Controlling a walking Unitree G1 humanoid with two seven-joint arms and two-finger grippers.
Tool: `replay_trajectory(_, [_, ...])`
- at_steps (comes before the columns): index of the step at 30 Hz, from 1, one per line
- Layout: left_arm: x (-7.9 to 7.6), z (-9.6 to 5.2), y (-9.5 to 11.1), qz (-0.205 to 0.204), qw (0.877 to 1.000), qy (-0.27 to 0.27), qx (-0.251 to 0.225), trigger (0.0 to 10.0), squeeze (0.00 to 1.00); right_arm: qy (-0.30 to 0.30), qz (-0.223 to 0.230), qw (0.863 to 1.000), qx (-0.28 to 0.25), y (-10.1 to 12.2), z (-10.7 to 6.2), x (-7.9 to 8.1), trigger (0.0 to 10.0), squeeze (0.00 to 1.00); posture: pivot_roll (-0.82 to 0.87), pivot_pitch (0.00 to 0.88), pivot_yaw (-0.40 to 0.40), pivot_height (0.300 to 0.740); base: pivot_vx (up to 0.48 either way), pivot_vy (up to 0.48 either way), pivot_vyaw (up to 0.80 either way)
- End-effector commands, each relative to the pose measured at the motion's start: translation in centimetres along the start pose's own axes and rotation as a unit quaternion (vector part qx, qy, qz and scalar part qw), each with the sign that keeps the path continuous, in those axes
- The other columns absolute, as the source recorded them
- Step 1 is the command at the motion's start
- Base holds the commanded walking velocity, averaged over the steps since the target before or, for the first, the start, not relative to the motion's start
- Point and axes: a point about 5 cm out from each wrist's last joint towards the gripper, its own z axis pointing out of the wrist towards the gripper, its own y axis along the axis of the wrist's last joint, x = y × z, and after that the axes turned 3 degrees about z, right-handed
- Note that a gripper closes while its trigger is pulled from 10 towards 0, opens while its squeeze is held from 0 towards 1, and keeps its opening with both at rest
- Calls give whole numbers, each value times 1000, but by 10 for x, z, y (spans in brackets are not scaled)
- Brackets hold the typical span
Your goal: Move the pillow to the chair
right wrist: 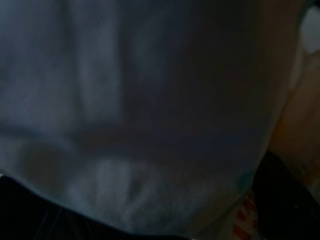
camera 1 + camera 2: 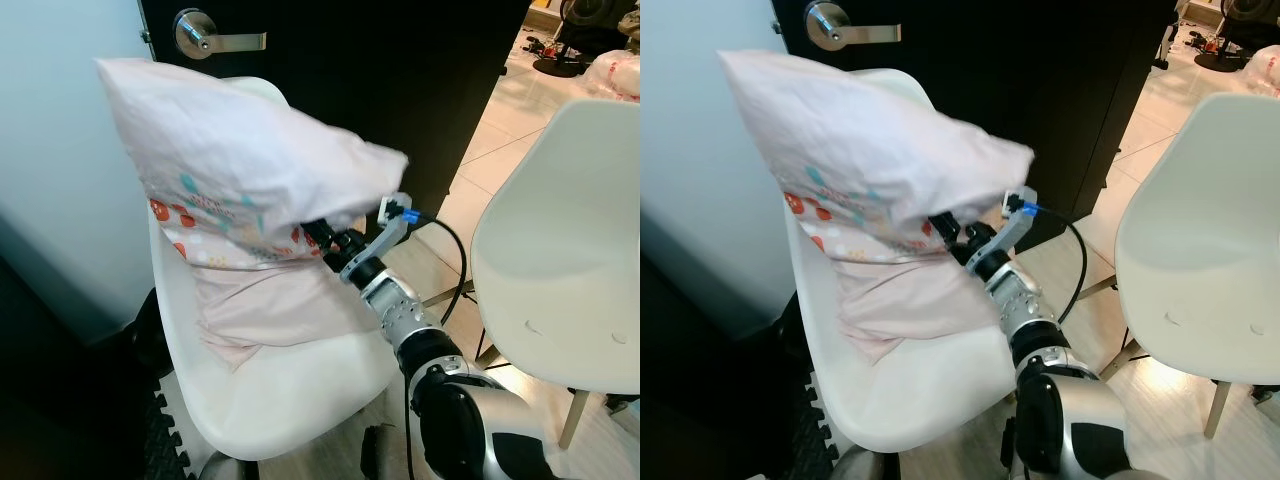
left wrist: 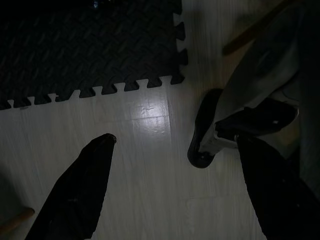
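Note:
A pale pink pillow [image 2: 240, 160] with a band of red and teal print is held up against the back of a white shell chair [image 2: 300, 400], and its lower end drapes onto the seat. My right gripper [image 2: 318, 236] reaches in from below right, shut on the pillow's right side, with the fingertips buried in the fabric. Pillow cloth [image 1: 150, 100] lies close up against the lens in the right wrist view. My left gripper [image 3: 176, 140] hangs idle over the floor with its two black fingers spread open and nothing between them.
A second white chair [image 2: 570, 260] stands close on the right. Behind the pillow is a black door [image 2: 420, 90] with a silver lever handle [image 2: 215, 38]. A dark foam mat [image 3: 85, 45] covers the floor at the left, near my foot [image 3: 205, 145].

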Motion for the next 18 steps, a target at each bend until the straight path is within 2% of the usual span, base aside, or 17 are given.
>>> replay_trajectory(1, [-9,-3,-12,9,999,-22,24,10000,0,39,15,999,22,-9,2,7,10000,1000,40,127,-81,610,0,0,0])
replay_trajectory(2, [-9,-2,-11,9,999,-22,22,10000,0,73,43,996,13,-6,0,9,10000,1000,41,128,-87,610,0,0,0])
replay_trajectory(3, [-9,-2,-11,9,999,-22,22,10000,0,73,43,996,13,-6,0,9,10000,1000,41,128,-87,610,0,0,0])
replay_trajectory(5, [-10,-2,-11,8,999,-23,21,10000,0,139,74,987,5,-1,-6,15,10000,1000,39,128,-86,610,0,0,0])
replay_trajectory(9, [-10,-2,-11,7,999,-23,21,10000,0,172,73,982,16,-4,-12,17,10000,1000,39,128,-88,610,0,0,0])
replay_trajectory(11, [-10,-2,-12,10,999,-25,24,10000,0,124,87,988,-4,-1,-15,8,10000,1000,37,124,-96,610,0,0,0])
replay_trajectory(12, [-10,-3,-13,12,999,-25,27,10000,0,59,101,993,-27,3,-17,-4,10000,1000,38,116,-101,610,0,0,0])
replay_trajectory(14, [-11,-3,-14,13,999,-25,29,10000,0,37,90,995,-27,4,-19,-9,10000,1000,43,113,-103,610,0,0,0])
replay_trajectory(16, [-10,-3,-15,14,999,-25,29,10000,0,-54,42,997,-17,4,-23,-21,10000,1000,44,103,-106,610,0,0,0])
replay_trajectory(17, [-10,-3,-15,14,999,-25,29,10000,0,-54,42,997,-17,4,-23,-21,10000,1000,44,103,-106,610,0,0,0])
replay_trajectory(18, [-10,-3,-15,13,999,-24,29,10000,0,-139,-26,990,-1,6,-29,-32,10000,1000,47,103,-106,610,0,0,0])
